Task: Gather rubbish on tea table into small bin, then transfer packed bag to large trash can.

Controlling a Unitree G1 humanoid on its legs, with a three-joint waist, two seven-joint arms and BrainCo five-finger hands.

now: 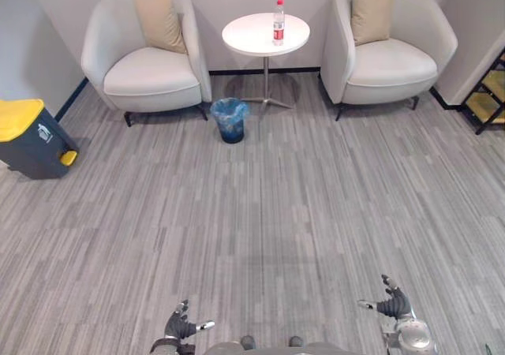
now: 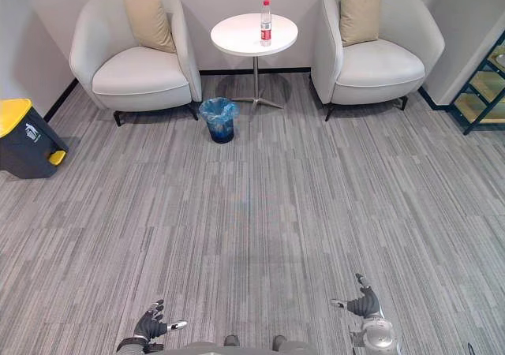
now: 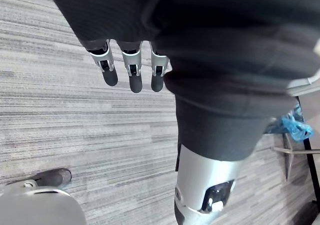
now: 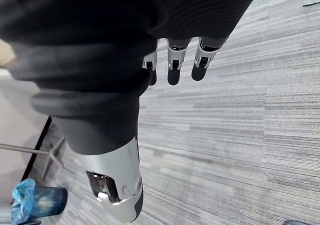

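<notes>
Rubbish: a clear plastic bottle with a red cap and red label (image 1: 278, 22) stands upright on the round white tea table (image 1: 251, 38), upper centre of the head views. It is the one item I can make out up there.
Small bin: the small round bin lined with a blue plastic bag (image 1: 230, 119) sits on the floor just below and left of the table in the frame, near the table's metal foot. I cannot see into it from here.
Large can: the dark grey trash can with a yellow lid (image 1: 31, 138) is at the left edge, mid-height, well apart from the table. Its lid looks closed.
Left hand: the left hand (image 1: 181, 324) shows at the bottom edge, left of centre. In its wrist view the fingers (image 3: 131, 77) are straight over bare carpet and hold nothing.
Right hand: the right hand (image 1: 394, 303) is at the bottom right, its fingers (image 4: 172, 71) likewise extended and empty.
Surroundings: two pale upholstered armchairs, one upper left (image 1: 150, 79) and one upper right (image 1: 390, 59), flank the table. Grey striped carpet (image 1: 252, 213) fills the middle of the frame.
Progress: I judge this to be the very start. The bottle is on the table, the blue bag is in its bin, and nothing is at the big can.
Left to do: cross the open carpet, pick up the bottle, drop it in the small bin, lift out the bag and carry it to the yellow-lidded can.
</notes>
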